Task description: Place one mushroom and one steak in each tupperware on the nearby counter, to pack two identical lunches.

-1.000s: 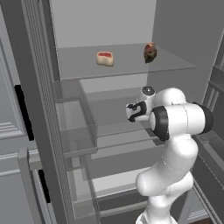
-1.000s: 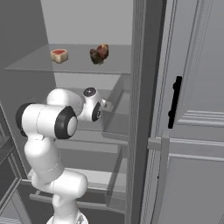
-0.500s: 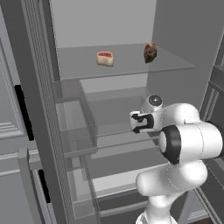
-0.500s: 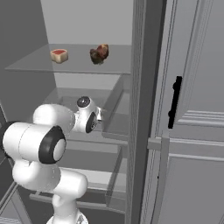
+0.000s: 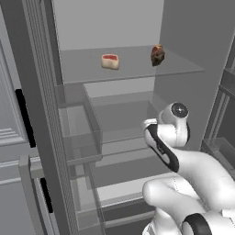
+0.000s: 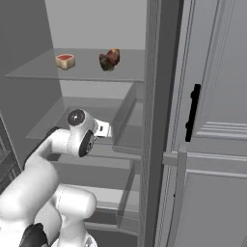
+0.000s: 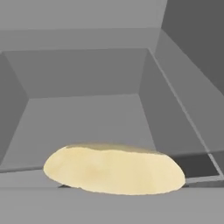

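fingers: closed on pale, smooth oval mushroom (image 7: 113,169) | steak (image 5: 110,61): red-topped block on translucent shelf (image 5: 133,69)

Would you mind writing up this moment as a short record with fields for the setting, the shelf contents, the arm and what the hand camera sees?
setting: open fridge with grey shelves and drawers
upper shelf: a red and pale steak piece on the left, a dark brown lumpy item to its right, apart from each other
arm: reaches into the fridge below that shelf
gripper: shut; the pictures do not settle whether it grips anything
hand view: a pale yellow rounded item close in front, with a grey bin behind it
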